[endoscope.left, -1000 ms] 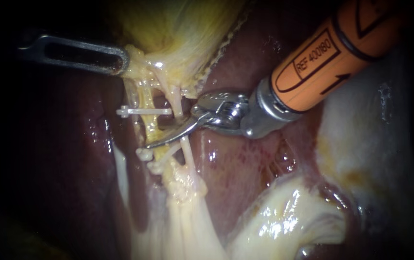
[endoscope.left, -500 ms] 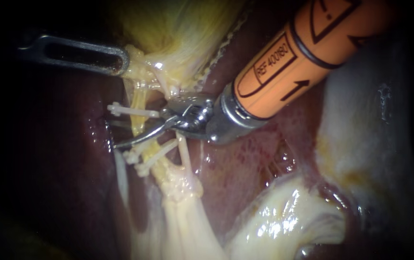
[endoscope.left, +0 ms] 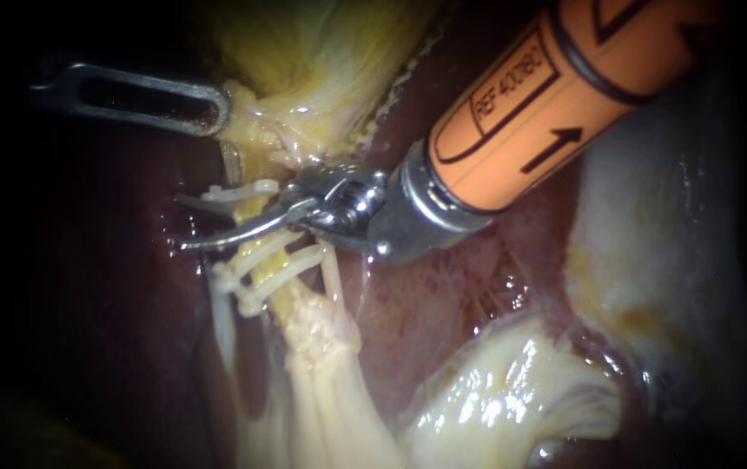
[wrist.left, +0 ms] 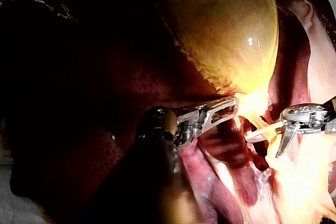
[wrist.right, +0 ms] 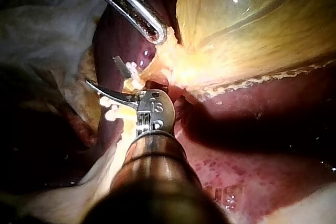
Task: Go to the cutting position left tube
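Note:
The left tube (endoscope.left: 262, 260), yellowish, runs down from the gallbladder (endoscope.left: 321, 52) neck. One white clip (endoscope.left: 243, 189) sits across it above and two white clips (endoscope.left: 247, 282) below. My right instrument (endoscope.left: 184, 224) comes in on an orange shaft from the upper right. Its two thin curved blades stand open, and the left tube lies between them, between the upper clip and the lower pair. My left instrument (endoscope.left: 217, 111), with slotted jaws, is shut on tissue at the gallbladder neck, also in the left wrist view (wrist.left: 231, 106). In the right wrist view the open blades (wrist.right: 102, 72) flank the clipped tube.
Dark red liver (endoscope.left: 443, 287) lies under and to the right of the tubes. A second pale tube (endoscope.left: 332, 274) runs just right of the left one. Glistening pale fatty tissue (endoscope.left: 512, 399) bulges at the lower right.
My right instrument has moved left across the tubes. Its blades now reach past the left tube, and the clips have shifted slightly left. My left instrument has held still.

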